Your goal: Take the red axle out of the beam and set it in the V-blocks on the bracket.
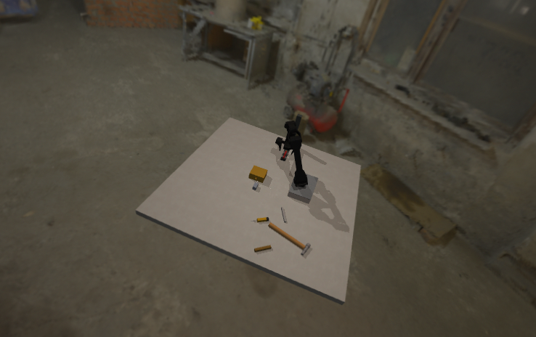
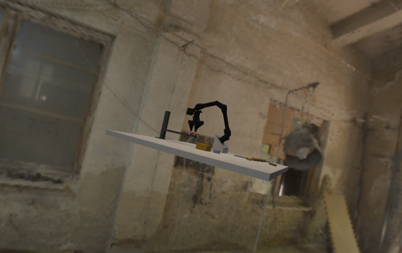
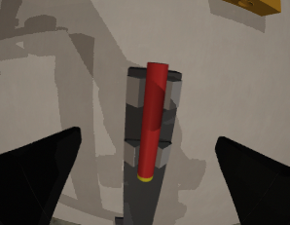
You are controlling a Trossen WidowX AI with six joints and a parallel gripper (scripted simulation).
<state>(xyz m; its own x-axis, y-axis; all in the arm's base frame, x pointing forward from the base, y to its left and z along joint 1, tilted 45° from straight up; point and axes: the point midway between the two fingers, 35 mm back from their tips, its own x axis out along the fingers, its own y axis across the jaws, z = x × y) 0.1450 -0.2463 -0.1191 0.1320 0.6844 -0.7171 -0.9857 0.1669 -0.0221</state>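
The red axle [image 1: 285, 155] [image 2: 192, 133] [image 3: 153, 106], with a yellow end, lies lengthwise across both grey V-blocks at the free end of the dark bracket [image 2: 177, 132] [image 3: 136, 196]. In the wrist view it runs close to the bracket's line; whether it is fully seated is hard to tell. My gripper [image 1: 285, 152] [image 2: 193, 130] [image 3: 152, 139] is wide open and empty. It stands above the axle, one finger to each side, with a visible gap in the exterior view. The orange beam [image 1: 258, 171] [image 2: 202, 146] [image 3: 260, 5] sits on the table, away from the bracket.
A small blue-grey block [image 1: 255, 185] lies beside the beam. The bracket's upright post [image 2: 164, 124] stands at its far end. A hammer [image 1: 287, 236], a yellow screwdriver [image 1: 263, 219], a grey bar [image 1: 284, 214] and a brown-yellow bar [image 1: 262, 248] lie beyond my base.
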